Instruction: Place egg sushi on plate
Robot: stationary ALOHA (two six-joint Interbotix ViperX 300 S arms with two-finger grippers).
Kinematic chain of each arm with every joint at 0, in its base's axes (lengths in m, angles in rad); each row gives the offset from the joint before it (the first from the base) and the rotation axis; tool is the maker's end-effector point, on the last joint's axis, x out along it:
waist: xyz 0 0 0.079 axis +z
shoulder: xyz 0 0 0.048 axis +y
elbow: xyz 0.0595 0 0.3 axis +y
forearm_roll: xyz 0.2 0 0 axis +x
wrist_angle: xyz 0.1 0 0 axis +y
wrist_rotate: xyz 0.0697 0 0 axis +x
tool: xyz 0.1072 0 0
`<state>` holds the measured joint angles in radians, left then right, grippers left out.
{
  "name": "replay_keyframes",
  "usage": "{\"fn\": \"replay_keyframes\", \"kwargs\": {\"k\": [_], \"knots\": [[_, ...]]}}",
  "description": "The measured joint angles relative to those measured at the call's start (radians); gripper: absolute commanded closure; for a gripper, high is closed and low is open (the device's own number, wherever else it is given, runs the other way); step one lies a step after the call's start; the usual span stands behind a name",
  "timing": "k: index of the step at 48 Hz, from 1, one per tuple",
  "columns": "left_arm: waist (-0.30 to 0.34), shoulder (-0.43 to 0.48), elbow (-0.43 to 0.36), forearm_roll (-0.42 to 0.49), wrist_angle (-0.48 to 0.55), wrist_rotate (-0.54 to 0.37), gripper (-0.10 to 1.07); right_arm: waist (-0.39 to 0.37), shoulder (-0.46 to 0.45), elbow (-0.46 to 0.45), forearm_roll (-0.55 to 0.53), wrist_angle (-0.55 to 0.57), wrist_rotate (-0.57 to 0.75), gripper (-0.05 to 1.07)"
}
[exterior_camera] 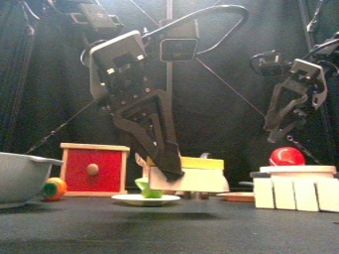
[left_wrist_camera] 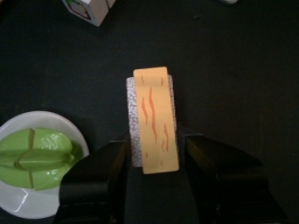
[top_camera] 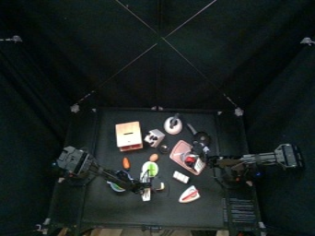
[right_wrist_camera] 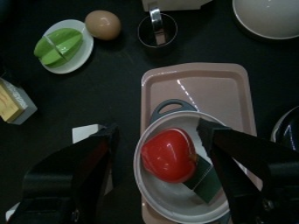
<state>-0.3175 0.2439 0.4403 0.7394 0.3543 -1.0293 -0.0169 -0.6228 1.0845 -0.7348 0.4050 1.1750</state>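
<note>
The egg sushi (left_wrist_camera: 155,105), an orange-yellow slab with reddish streaks on a white rice block, is held up off the black table. My left gripper (left_wrist_camera: 155,144) is closed on it, one jaw on each side of its near end, clamping it. In the front view the left gripper (exterior_camera: 167,167) grips the left part of the yellow-topped sushi (exterior_camera: 201,164). The pale pink plate (right_wrist_camera: 205,83) carries a grey bowl holding a red round thing (right_wrist_camera: 170,156). My right gripper (right_wrist_camera: 158,131) hovers open above that bowl, and in the front view this right gripper (exterior_camera: 284,124) hangs high.
A white saucer with a green piece (left_wrist_camera: 35,162) sits close beside the sushi. A red-fronted tan box (exterior_camera: 95,169) stands behind, and a grey bowl (exterior_camera: 20,177) at front left. White blocks (exterior_camera: 298,189) stand at front right. A brown ball (right_wrist_camera: 103,24) and metal cup (right_wrist_camera: 158,31) lie beyond the plate.
</note>
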Motion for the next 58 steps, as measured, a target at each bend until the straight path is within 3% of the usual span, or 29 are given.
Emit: {"fn": "replay_keyframes", "kwargs": {"k": [16, 36, 47, 58], "knots": [[0.031, -0.043, -0.064, -0.002, 0.046, -0.008, 0.46, 0.000, 0.000, 0.003, 0.005, 0.003, 0.002, 0.02], [0.298, 0.005, -0.198, -0.100, 0.064, -0.021, 0.46, 0.002, -0.006, 0.012, 0.017, 0.044, 0.000, 0.02], [0.393, 0.087, -0.270, -0.190, 0.002, -0.026, 0.46, 0.006, -0.029, 0.026, 0.038, 0.066, 0.002, 0.02], [0.442, 0.160, -0.333, -0.264, -0.055, -0.023, 0.46, 0.006, -0.080, 0.046, 0.060, 0.086, 0.002, 0.02]]}}
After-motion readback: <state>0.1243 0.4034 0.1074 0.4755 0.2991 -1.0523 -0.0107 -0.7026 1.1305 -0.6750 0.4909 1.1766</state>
